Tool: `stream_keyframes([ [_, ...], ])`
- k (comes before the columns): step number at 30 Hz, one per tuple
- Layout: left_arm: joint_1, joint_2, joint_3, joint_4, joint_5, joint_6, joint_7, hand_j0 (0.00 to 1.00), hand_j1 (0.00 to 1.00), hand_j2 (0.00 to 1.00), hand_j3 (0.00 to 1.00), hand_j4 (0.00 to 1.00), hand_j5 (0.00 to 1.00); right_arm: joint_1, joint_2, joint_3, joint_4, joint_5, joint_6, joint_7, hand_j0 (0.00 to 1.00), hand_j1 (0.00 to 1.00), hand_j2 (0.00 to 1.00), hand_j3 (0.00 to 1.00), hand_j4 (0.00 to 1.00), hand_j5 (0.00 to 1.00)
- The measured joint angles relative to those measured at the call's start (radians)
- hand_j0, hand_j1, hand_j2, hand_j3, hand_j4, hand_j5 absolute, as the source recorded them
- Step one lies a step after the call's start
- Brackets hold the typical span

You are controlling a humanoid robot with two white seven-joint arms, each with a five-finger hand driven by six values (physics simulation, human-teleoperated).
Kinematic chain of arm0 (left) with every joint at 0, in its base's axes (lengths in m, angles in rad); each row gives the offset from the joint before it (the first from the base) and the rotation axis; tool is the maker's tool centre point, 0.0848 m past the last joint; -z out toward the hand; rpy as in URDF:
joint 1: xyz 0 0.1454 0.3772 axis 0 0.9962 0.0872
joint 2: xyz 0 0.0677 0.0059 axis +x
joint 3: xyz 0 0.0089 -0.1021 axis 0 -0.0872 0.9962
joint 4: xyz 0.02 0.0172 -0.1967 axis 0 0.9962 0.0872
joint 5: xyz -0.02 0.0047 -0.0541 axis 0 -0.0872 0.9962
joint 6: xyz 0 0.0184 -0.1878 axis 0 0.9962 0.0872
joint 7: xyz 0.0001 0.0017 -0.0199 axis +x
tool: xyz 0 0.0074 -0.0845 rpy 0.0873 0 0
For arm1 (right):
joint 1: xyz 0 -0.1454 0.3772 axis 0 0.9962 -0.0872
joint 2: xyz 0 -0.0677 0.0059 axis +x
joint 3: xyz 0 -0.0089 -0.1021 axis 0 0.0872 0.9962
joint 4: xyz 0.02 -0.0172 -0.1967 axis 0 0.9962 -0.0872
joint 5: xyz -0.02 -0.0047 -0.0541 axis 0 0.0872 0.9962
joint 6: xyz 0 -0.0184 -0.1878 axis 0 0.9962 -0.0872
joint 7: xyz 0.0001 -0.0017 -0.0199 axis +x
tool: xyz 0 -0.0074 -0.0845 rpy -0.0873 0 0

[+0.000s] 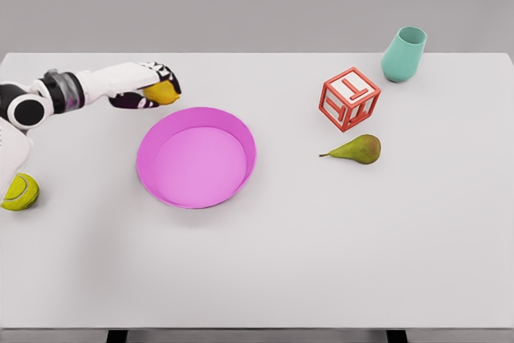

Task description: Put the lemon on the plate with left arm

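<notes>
A yellow lemon point(166, 93) is held in my left hand point(154, 87), whose fingers curl around it just past the upper left rim of the pink plate point(241, 138). Only part of the lemon shows between the fingers. The plate is round, with a raised wall, and lies left of the table's middle with nothing in it. My left arm comes in from the left edge. The right arm is out of view.
A yellow-green tennis ball point(20, 192) lies near the left edge under my arm. A red letter cube point(349, 99), a green-brown pear point(357, 149) and a teal cup point(403, 55) stand to the right. The white table point(321, 263) ends at the front.
</notes>
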State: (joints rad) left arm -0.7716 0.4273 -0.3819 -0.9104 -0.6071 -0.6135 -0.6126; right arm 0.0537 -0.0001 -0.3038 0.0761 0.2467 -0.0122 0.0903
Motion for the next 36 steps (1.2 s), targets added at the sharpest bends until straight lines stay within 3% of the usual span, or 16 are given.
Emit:
stream_keyframes([
  [10, 0.055, 0.009, 0.023, -0.126, 0.001, 0.000, 0.001, 0.43, 0.43, 0.43, 0.43, 0.43, 0.43, 0.000, 0.000, 0.000, 0.000, 0.000, 0.000, 0.000, 1.00, 1.00, 1.00, 1.00, 1.00, 1.00],
  [28, 0.216, 0.046, 0.127, -0.401, -0.001, -0.001, 0.000, 0.43, 0.43, 0.43, 0.43, 0.43, 0.43, 0.000, 0.000, 0.000, 0.000, 0.000, 0.000, 0.000, 1.00, 1.00, 1.00, 1.00, 1.00, 1.00],
  [36, 0.276, 0.046, 0.138, -0.494, 0.002, 0.000, 0.001, 0.44, 0.44, 0.44, 0.44, 0.44, 0.44, 0.000, 0.000, 0.000, 0.000, 0.000, 0.000, 0.000, 1.00, 1.00, 1.00, 1.00, 1.00, 1.00],
])
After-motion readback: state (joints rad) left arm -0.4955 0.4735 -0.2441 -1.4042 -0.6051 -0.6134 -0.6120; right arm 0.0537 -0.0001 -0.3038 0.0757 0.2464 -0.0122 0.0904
